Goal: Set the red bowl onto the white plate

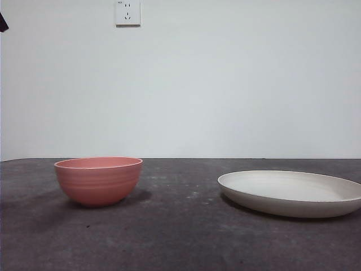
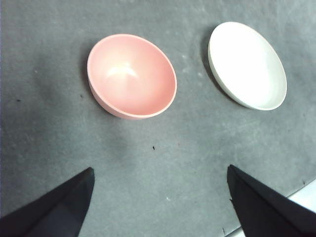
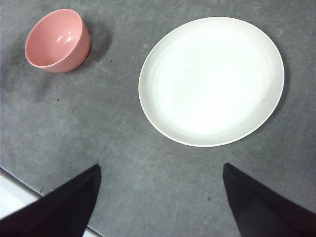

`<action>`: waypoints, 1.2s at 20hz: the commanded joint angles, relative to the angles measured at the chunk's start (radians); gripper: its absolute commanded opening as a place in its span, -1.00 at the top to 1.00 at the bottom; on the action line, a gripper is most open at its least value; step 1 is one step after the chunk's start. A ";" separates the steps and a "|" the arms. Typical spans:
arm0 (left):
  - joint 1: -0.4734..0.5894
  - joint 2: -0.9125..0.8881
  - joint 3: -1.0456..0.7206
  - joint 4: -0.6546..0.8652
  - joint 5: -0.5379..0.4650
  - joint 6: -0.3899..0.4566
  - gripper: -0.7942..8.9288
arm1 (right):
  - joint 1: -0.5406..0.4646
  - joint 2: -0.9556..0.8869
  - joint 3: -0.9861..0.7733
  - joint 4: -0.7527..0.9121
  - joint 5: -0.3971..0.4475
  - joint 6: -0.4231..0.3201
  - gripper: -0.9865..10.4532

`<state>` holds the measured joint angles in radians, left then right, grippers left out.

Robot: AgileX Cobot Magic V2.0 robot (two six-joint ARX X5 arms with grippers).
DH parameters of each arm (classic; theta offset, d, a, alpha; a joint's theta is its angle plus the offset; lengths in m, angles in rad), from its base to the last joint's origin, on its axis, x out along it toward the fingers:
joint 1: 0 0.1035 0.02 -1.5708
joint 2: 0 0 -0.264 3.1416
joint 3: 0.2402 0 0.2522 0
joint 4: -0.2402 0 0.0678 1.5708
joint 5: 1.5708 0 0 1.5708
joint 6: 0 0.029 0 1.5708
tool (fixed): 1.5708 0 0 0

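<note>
The red bowl [image 1: 98, 180] stands upright and empty on the dark table at the left of the front view. The white plate [image 1: 290, 192] lies empty on the table to its right, apart from it. My left gripper [image 2: 160, 170] is open and empty, high above the table, with the bowl [image 2: 132, 75] and the plate [image 2: 247, 64] ahead of its jaws. My right gripper [image 3: 160, 168] is open and empty, high above the table, with the plate [image 3: 211, 80] ahead and the bowl [image 3: 58, 40] farther off.
A dark grey table top [image 1: 180, 237] runs to a white wall with a socket [image 1: 128, 12]. A black arm tip [image 1: 3, 22] shows at the top left corner. The table's white edge [image 3: 12, 195] shows in the right wrist view.
</note>
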<state>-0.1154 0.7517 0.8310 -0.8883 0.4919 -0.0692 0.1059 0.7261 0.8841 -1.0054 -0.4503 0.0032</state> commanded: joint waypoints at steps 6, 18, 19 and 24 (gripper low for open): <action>-0.062 0.151 0.069 0.075 -0.113 -0.022 -0.06 | 0.004 0.004 0.018 0.010 -0.002 -0.003 0.14; -0.182 0.665 0.270 0.201 -0.346 -0.021 -0.05 | 0.004 0.004 0.018 0.010 -0.002 -0.003 0.14; -0.185 0.695 0.271 0.211 -0.347 -0.021 -0.05 | 0.004 0.004 0.018 0.010 -0.002 -0.003 0.14; -0.199 0.830 0.272 0.270 -0.385 -0.017 -0.05 | 0.004 0.004 0.018 0.011 -0.002 -0.003 0.14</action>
<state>-0.3096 1.5639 1.0798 -0.6277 0.1097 -0.0910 0.1059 0.7261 0.8841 -1.0050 -0.4503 0.0036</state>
